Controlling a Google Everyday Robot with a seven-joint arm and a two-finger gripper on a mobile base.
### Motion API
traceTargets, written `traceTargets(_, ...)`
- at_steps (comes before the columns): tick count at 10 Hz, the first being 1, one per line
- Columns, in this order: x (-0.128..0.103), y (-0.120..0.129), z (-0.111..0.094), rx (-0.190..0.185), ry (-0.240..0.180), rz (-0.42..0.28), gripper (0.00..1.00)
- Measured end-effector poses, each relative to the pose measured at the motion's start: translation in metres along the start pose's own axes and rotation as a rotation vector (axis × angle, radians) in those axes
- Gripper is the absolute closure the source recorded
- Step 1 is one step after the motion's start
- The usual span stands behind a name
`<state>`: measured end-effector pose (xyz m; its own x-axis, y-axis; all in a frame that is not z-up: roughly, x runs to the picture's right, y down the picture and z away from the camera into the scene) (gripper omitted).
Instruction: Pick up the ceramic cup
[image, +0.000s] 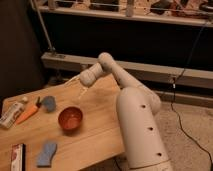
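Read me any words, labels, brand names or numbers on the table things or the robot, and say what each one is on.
Readable text: none.
On the white bottle: label marks, not readable.
On the flat packet: print, not readable.
On the ceramic cup, the gripper hanging over the table's far side beyond the cup, and the robot body: no marking visible.

Wooden tabletop (100, 137), 6 items on it. Orange-brown ceramic cup (70, 119) upright near the middle. A blue sponge (48, 103) sits up-left of the cup, near it. An orange tool (30, 112) lies left of the cup, just beside that sponge. A white bottle (12, 113) lies farther left of the cup. The 2nd blue sponge (47, 154) is below-left of the cup, with a red-and-white box (17, 157) farther left at the edge. The end effector (77, 88) is above the tabletop behind the cup, fingers spread.
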<state>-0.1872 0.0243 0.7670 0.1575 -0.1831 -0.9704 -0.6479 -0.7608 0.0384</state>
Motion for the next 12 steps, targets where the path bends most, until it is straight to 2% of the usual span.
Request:
traceTargets(4,-0.018,0.003,0.004,0.031,0.014,0.087,0.35)
traceTargets(12,-0.019,0.007,0.000,0.022,0.009,0.085,0.35)
